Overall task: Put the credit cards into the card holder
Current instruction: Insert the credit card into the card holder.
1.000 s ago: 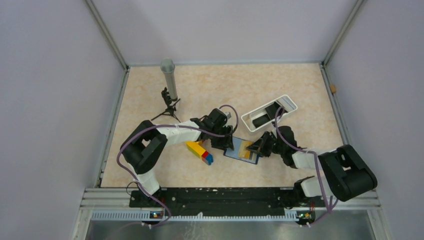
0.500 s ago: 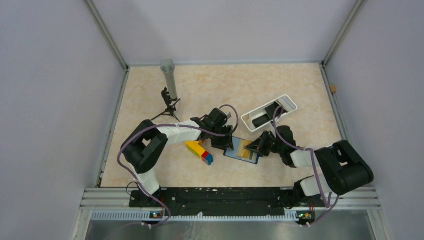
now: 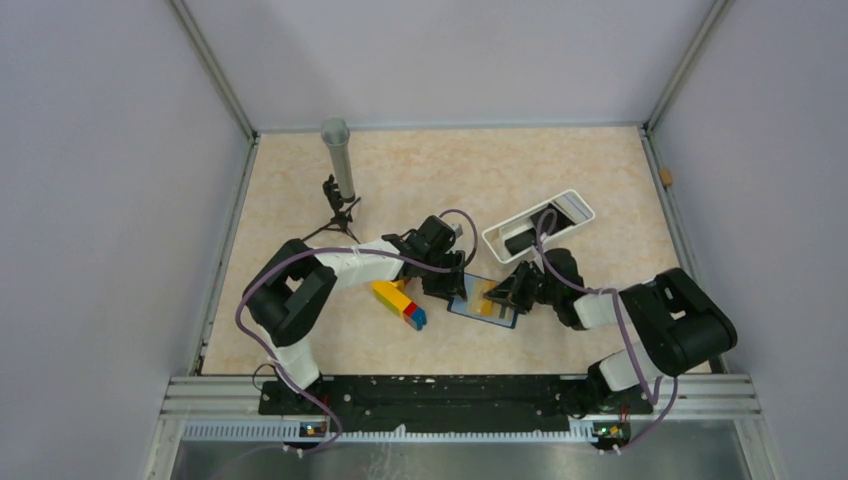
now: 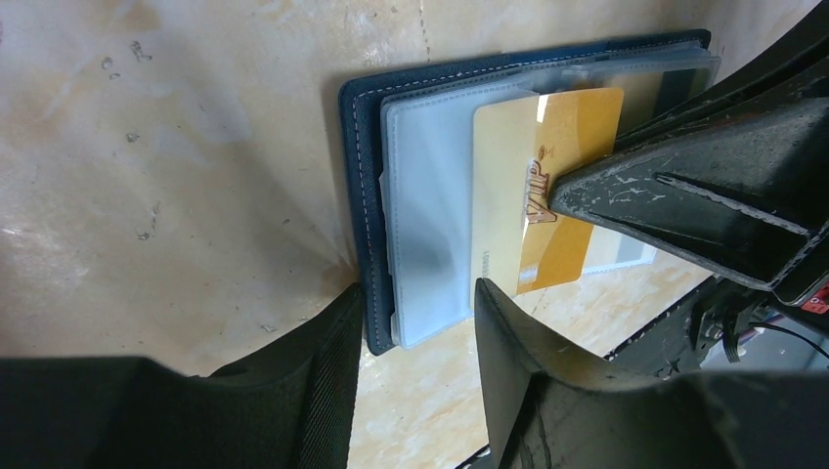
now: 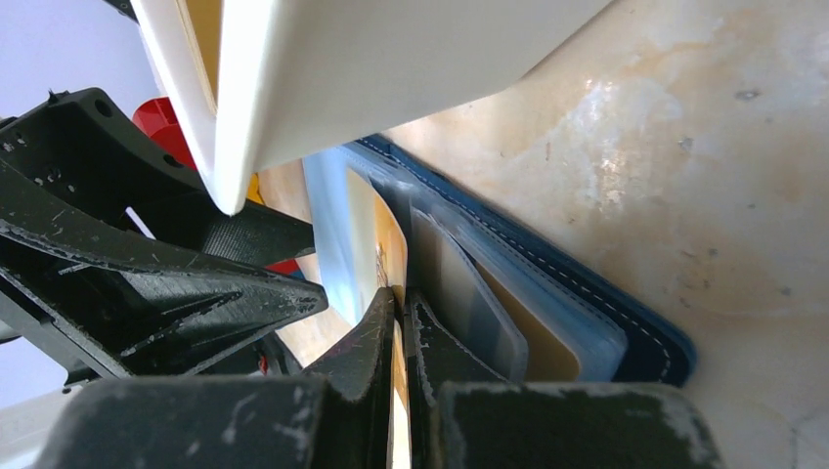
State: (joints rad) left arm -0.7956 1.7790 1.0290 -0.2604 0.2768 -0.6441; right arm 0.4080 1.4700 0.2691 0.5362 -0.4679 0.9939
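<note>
Insertion looks half done: the right gripper (image 5: 399,298), jaws pinching the yellow-gold card (image 4: 572,127), next needs to slide it deeper into the card holder (image 4: 360,195), whose corner the left gripper (image 4: 417,293) straddles with jaws spread

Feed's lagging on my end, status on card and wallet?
Right tool shut on gold card, card partway in wallet sleeve. Left tool open, straddling wallet corner. Nothing blocking.

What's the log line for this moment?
right gripper: shut on gold card | card: partly in wallet sleeve | left gripper: open, straddling wallet corner
</note>
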